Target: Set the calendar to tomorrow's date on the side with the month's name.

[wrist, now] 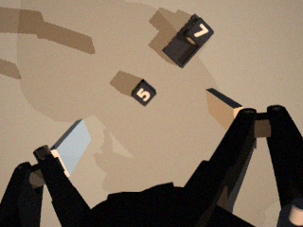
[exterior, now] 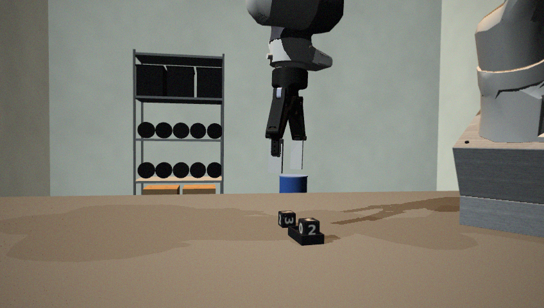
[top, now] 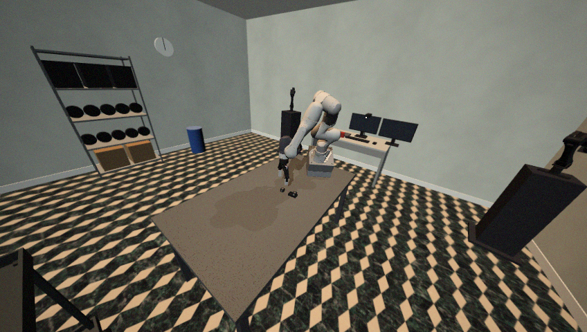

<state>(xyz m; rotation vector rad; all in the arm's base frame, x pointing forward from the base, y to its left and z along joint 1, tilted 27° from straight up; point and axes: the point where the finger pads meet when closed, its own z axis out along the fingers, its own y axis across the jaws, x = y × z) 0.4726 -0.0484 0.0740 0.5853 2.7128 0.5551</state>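
Note:
A small black tray (top: pixel 290 194) (exterior: pixel 312 240) (wrist: pixel 176 50) lies flat on the table. One black cube (exterior: pixel 308 226) (wrist: pixel 201 29) sits in one end of it, with 7 on top; the exterior view shows an upright 2 and a 0 on its sides. The tray's other end is empty. Another black cube (top: pixel 282 189) (exterior: pixel 287 219) (wrist: pixel 143 93) stands on the table beside the tray, apart from it, with 5 on top and a 3 turned on its side. No month name is readable. My gripper (top: pixel 283 178) (exterior: pixel 286 162) (wrist: pixel 145 115) is open and empty, high above the table.
The brown table (top: pixel 247 246) (exterior: pixel 190 278) bears the tray, the loose cube and the robot's grey base (top: pixel 320 169) (exterior: pixel 496 183). A shelf rack, a blue barrel (top: pixel 195 140) (exterior: pixel 293 184) and a desk with monitors stand off the table.

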